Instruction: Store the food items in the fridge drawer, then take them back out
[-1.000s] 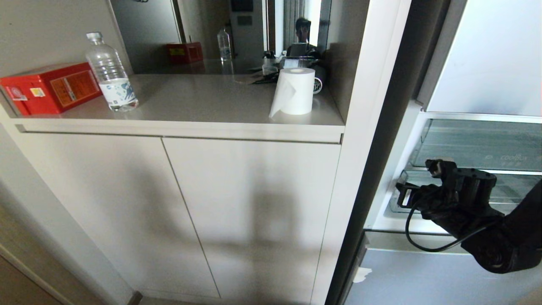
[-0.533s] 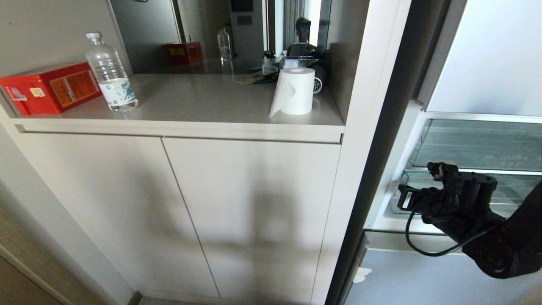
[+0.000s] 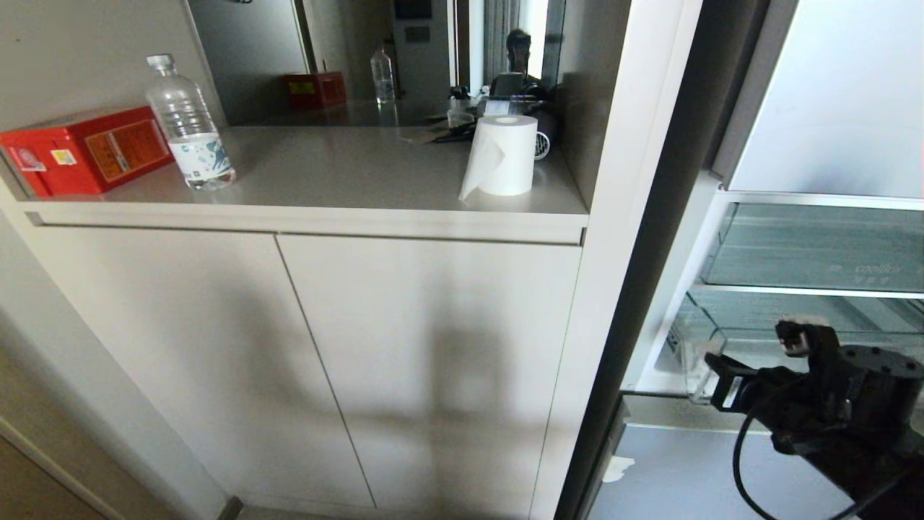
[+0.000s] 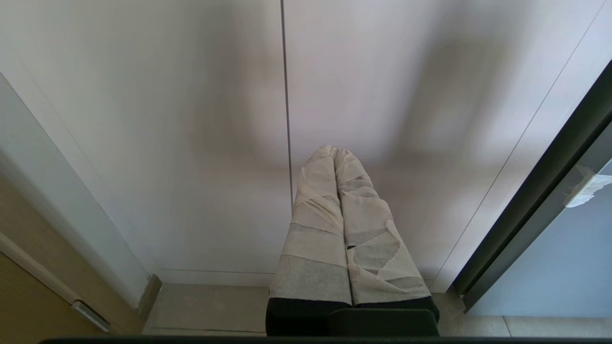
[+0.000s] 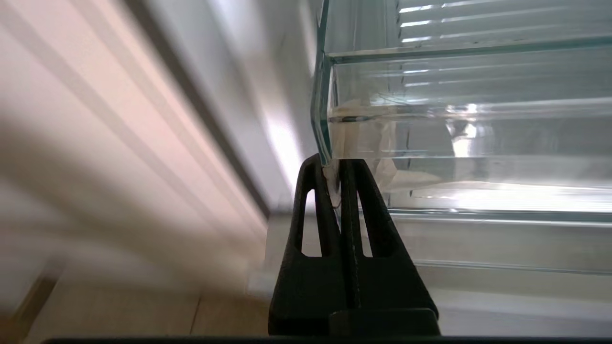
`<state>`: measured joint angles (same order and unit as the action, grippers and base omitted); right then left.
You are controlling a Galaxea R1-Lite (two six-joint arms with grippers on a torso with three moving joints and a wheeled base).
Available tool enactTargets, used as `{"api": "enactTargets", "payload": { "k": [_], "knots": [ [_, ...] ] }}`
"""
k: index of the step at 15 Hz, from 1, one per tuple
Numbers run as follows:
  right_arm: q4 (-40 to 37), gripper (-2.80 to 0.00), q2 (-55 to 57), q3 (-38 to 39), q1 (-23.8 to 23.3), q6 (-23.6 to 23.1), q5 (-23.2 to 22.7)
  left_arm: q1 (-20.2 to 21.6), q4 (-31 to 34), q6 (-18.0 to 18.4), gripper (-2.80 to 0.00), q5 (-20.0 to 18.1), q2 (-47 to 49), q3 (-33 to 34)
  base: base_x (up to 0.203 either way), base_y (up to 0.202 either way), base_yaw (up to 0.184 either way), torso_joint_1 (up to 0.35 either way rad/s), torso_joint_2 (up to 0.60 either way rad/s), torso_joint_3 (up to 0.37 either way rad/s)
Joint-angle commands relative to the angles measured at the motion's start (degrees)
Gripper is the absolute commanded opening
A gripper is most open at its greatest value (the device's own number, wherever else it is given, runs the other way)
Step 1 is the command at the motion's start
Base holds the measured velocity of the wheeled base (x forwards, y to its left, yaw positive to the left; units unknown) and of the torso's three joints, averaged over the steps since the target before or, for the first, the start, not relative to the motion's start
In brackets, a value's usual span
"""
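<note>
The clear fridge drawer [image 5: 468,129] sits low in the open fridge at our right, its long axis running across us; our right gripper [image 5: 334,167] is clenched on the lip at the drawer's left front corner. The left gripper [image 4: 336,155] – closed, empty – faces the cabinet doors [image 4: 191,119]. One drawer; no food visible.
</note>
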<state>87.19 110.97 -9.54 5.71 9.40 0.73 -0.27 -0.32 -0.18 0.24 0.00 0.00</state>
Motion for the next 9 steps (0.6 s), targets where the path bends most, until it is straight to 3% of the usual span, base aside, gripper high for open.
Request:
{"api": "enactTargets", "payload": {
  "k": [1,4,5,9],
  "knots": [
    [0.41,-2.8,-5.37,4.68,0.01,0.09,-0.52,0.0,-0.03,0.01,-2.8,0.03,0.09,0.0,0.0,0.0,0.0,0.0,0.0,0.0],
    [0.47,-2.75,-10.06,9.38,-0.03,0.21,-1.2,0.0,-0.03,-0.07,-2.8,0.03,0.09,0.0,0.0,0.0,0.0,0.0,0.0,0.0],
    [0.48,0.0,-10.81,9.53,-0.14,0.26,-1.17,0.0,-0.03,0.01,-2.8,0.03,0.09,0.0,0.0,0.0,0.0,0.0,0.0,0.0],
    [-1.02,0.0,-14.69,9.54,-0.16,0.27,-0.95,0.0,-0.03,0.01,-2.8,0.03,0.09,0.0,0.0,0.0,0.0,0.0,0.0,0.0]
  ]
}}
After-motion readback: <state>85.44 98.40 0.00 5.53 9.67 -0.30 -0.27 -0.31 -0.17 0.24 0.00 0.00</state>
